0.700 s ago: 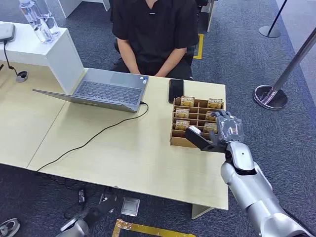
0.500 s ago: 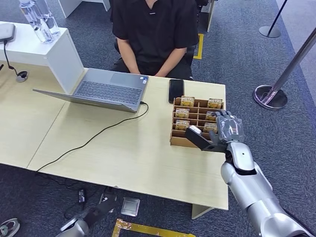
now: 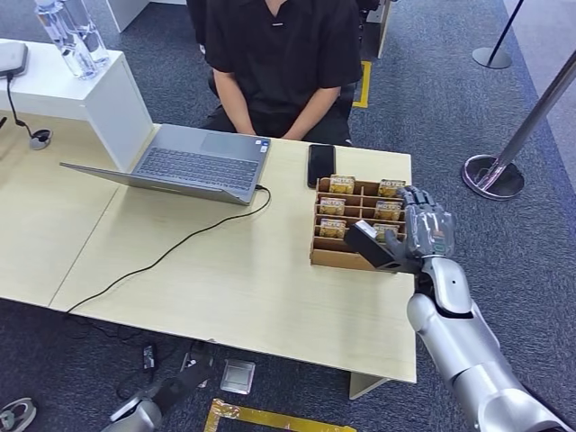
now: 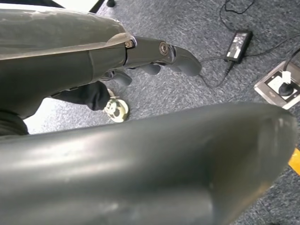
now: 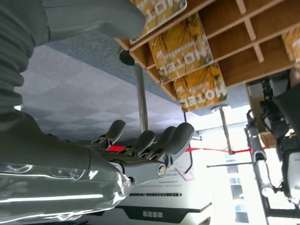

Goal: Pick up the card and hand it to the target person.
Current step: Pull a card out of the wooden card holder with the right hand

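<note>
A brown slotted card box (image 3: 328, 256) stands on the wooden table (image 3: 224, 279) near its right edge, with several yellow hotel cards (image 3: 342, 184) upright in its slots. The cards (image 5: 180, 47) show in the close-up right wrist view. My right hand (image 3: 414, 236) hovers at the box's right side, fingers apart and thumb stretched over the front slots, holding nothing. My left hand (image 4: 155, 51) hangs by the floor with its fingers extended and empty. The person in a black shirt (image 3: 282, 54) sits behind the table, opposite the laptop.
An open laptop (image 3: 184, 162) with a black cable lies left of the box. A black phone (image 3: 320, 165) lies just behind the box. Water bottles (image 3: 71, 36) stand on a white shelf at far left. Stanchion bases (image 3: 492, 175) stand on the carpet to the right.
My right hand has shifted slightly right and forward along the box's side, its fingers now spread more upright. The person and the things on the table stay put.
</note>
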{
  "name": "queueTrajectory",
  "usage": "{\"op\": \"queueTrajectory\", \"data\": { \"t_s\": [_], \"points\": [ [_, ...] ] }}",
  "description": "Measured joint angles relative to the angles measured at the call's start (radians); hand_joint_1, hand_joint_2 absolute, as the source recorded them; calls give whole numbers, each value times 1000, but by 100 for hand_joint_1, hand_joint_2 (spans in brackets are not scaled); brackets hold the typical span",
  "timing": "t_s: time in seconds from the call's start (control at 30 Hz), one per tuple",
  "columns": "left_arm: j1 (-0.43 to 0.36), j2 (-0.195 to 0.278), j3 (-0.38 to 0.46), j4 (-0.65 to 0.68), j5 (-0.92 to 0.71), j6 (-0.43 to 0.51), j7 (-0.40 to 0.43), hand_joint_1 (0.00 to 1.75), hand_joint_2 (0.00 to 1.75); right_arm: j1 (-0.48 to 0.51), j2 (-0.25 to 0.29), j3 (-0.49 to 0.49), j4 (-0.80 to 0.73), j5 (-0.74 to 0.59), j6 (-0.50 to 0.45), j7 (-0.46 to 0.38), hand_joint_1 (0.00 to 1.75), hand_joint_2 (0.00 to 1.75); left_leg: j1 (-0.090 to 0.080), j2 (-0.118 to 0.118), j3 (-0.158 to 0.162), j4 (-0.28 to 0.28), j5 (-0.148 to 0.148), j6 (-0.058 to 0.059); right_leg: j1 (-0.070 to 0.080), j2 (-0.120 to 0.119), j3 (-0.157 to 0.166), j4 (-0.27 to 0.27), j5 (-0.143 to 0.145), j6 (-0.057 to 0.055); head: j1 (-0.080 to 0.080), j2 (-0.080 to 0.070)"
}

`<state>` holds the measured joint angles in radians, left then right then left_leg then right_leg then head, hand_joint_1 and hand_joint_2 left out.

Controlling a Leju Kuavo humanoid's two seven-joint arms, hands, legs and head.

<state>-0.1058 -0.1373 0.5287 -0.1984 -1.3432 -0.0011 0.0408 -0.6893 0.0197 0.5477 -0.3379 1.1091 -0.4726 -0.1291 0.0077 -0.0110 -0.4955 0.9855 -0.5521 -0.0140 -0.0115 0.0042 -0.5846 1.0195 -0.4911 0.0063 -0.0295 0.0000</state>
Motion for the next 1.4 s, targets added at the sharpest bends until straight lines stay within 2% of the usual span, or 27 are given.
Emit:
{"op": "queueTrajectory", "data": {
  "t_s": [0.13,0.53,0.67,0.73,1.1,1.4],
  "points": [
    [0,0,0,0,0,0,0,0,0,0,3,-13,-3,1,4,-6,50,175,0,0,0,0,0,0,0,0,0,0,0,0,0,0],
    [0,0,0,0,0,0,0,0,0,16,25,-10,0,55,75,2,71,175,0,0,0,0,0,0,0,0,0,0,0,0,0,0],
    [0,0,0,0,0,1,0,0,0,21,30,-9,2,59,84,2,90,175,0,0,0,0,0,0,0,0,0,0,0,0,0,0],
    [0,0,0,0,0,1,0,0,0,23,31,-9,4,59,87,2,93,175,0,0,0,0,0,0,0,0,0,0,0,0,0,0],
    [-1,0,0,0,0,2,0,0,0,28,32,-9,9,66,95,10,61,175,0,0,0,0,0,0,0,0,0,0,0,0,0,0],
    [-1,-1,0,0,-1,1,0,0,0,30,33,-7,11,80,111,30,64,175,0,0,0,0,0,0,0,0,0,0,0,0,0,0]
  ]
}}
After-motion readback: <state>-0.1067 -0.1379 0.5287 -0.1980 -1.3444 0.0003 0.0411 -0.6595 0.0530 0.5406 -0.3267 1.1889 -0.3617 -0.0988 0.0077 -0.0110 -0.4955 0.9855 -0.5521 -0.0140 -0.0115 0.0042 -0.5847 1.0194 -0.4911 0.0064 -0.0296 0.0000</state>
